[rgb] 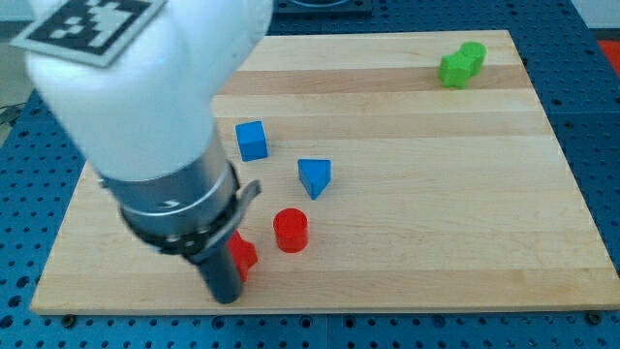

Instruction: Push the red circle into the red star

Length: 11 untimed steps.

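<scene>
The red circle (291,230), a short red cylinder, stands on the wooden board (417,194) near the view's bottom, left of centre. The red star (243,255) lies just to its lower left, partly hidden behind my arm; a small gap separates the two. The dark rod comes down at the star's left side, and my tip (226,297) rests near the board's bottom edge, just below-left of the star.
A blue cube (252,140) and a blue triangle (314,177) lie above the red circle. A green block (461,65) sits near the view's top right corner. The large white arm body (136,87) hides the board's left part.
</scene>
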Each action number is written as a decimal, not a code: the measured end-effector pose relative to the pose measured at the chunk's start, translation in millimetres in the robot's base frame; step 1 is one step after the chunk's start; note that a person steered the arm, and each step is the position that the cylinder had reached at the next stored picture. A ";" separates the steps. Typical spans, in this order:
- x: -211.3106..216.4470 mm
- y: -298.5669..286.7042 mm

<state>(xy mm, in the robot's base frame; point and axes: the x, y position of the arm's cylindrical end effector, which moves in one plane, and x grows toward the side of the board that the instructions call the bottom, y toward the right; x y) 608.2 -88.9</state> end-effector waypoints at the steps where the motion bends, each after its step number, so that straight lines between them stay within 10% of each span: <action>1: -2.6 22.2; 10: -22.9 -89.1; 11: -21.6 17.4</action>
<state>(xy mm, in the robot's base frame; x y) 586.6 -71.5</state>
